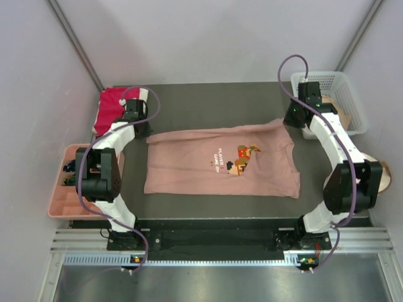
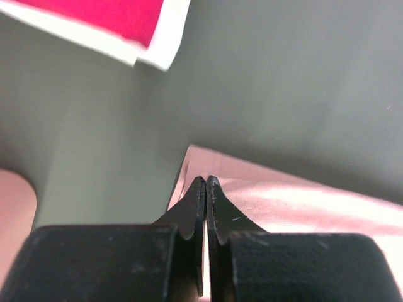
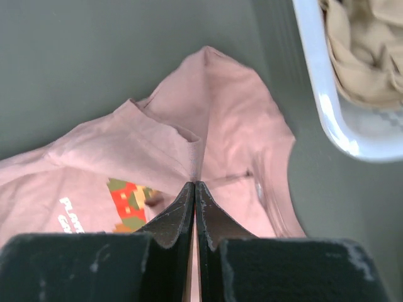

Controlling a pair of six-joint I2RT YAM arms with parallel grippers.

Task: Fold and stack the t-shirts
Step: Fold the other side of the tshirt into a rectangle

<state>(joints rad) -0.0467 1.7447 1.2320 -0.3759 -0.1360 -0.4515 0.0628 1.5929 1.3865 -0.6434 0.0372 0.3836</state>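
Observation:
The dusty-pink t-shirt [image 1: 189, 165] lies mid-table with its far edge held up by both grippers, its pixel-art print and white text facing up. My left gripper [image 1: 143, 131] is shut at the shirt's far left corner; in the left wrist view the closed tips [image 2: 206, 180] hold the pink cloth [image 2: 302, 204]. My right gripper [image 1: 291, 118] is shut at the far right corner; in the right wrist view its tips [image 3: 194, 184] pinch a raised ridge of the pink cloth [image 3: 208, 107]. A folded red t-shirt with white trim [image 1: 113, 107] lies at the far left and shows in the left wrist view [image 2: 107, 16].
A white slatted basket [image 1: 352, 94] holding tan cloth [image 3: 365, 50] stands at the far right, close to the right gripper. A pink tray [image 1: 58, 204] sits at the left edge. A round cream bag [image 1: 381, 176] lies behind the right arm.

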